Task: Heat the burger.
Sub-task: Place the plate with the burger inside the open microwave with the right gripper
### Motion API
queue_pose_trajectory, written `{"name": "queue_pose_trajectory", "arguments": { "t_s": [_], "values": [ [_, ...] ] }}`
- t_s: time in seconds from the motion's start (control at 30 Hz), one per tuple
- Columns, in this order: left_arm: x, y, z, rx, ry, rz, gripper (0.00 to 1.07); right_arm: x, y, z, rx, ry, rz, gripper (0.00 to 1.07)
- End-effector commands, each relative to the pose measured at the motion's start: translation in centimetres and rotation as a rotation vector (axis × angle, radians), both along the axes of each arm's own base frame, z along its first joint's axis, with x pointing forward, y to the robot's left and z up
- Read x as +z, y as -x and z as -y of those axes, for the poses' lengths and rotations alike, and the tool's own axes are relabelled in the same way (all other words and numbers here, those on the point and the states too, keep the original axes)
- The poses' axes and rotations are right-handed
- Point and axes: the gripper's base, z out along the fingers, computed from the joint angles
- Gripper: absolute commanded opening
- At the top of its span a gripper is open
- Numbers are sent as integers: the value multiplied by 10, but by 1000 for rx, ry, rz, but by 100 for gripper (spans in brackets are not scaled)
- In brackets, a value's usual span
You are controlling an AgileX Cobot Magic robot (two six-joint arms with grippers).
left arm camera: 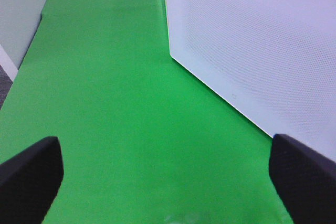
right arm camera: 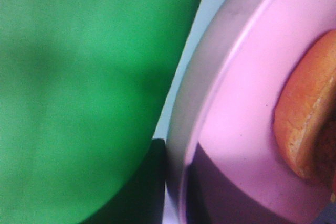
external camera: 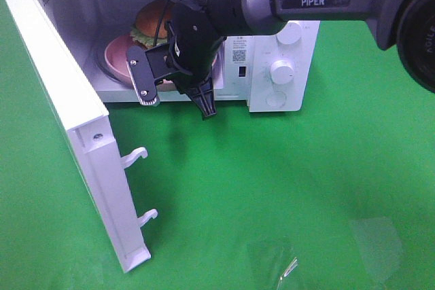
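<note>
Burger [external camera: 153, 15] sits on a round pink plate [external camera: 115, 56] inside the open white microwave [external camera: 262, 103], which stands at the far edge of the green table [external camera: 306, 181], about midway along it. The brown bun and a fringe of green lettuce show above the plate's rim. The microwave door [external camera: 68, 113] is swung wide open towards the left edge of the table, its two white latch hooks facing the near-right. Two round knobs [external camera: 282, 71] sit one above the other on the control panel to the right of the cavity.

The right gripper [external camera: 148, 93] reaches across the middle to the mouth of the cavity, just in front of the plate. Its fingers are pressed almost together; whether they pinch the plate's rim I cannot tell. The right part of its wrist view is filled by the plate's rim and the side of the bun, very close.

The left gripper [left arm camera: 168, 182] hangs over bare green table beside a white dotted panel [left arm camera: 252, 40], its black fingers [left arm camera: 31, 171] spread wide with nothing between them.

A scrap of clear plastic [external camera: 289, 266] lies at the near edge of the table
</note>
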Motion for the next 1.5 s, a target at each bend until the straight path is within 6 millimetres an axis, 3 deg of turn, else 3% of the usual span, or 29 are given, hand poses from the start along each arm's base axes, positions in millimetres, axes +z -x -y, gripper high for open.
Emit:
{"name": "queue_pose_trajectory", "arguments": {
  "t_s": [0.03, 1.1, 1.5],
  "values": [
    [-1, 3, 0, 5, 5, 18, 100, 16, -7, -2, 13, -49, 73, 1],
    [-1, 3, 0, 10, 4, 18, 100, 14, -15, -6, 86, -76, 151, 6],
    [-1, 3, 0, 10, 4, 18, 100, 11, -14, -8, 66, -109, 124, 21]
  ]
}}
